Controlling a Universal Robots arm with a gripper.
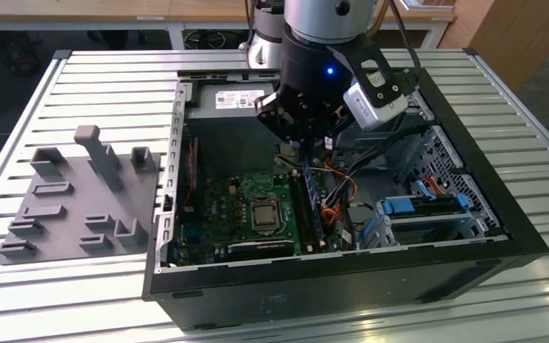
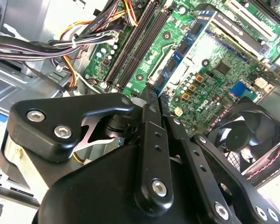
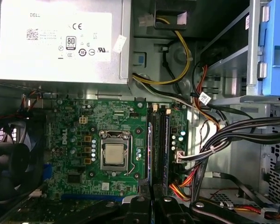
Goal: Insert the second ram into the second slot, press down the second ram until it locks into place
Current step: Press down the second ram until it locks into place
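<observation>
A thin blue ram (image 1: 310, 209) hangs on edge from my gripper above the memory slots of the green motherboard (image 1: 226, 207) inside the open computer case. In the first wrist view it shows edge-on as a dark bluish strip (image 3: 150, 144), with a black slot (image 3: 166, 144) beside it. My gripper (image 1: 304, 158) hangs over the far end of the slots, its black fingers (image 2: 149, 121) closed on the ram. In the first wrist view the gripper (image 3: 152, 203) lines up with the slots.
The case wall (image 1: 351, 264) rings the work area. A labelled power supply (image 3: 56, 39) sits behind the board, a fan (image 2: 242, 140) to one side, and cable bundles (image 3: 214, 144) and a blue drive cage (image 1: 422, 207) at the exterior view's right. A grey fixture plate (image 1: 74, 207) lies on the slatted table.
</observation>
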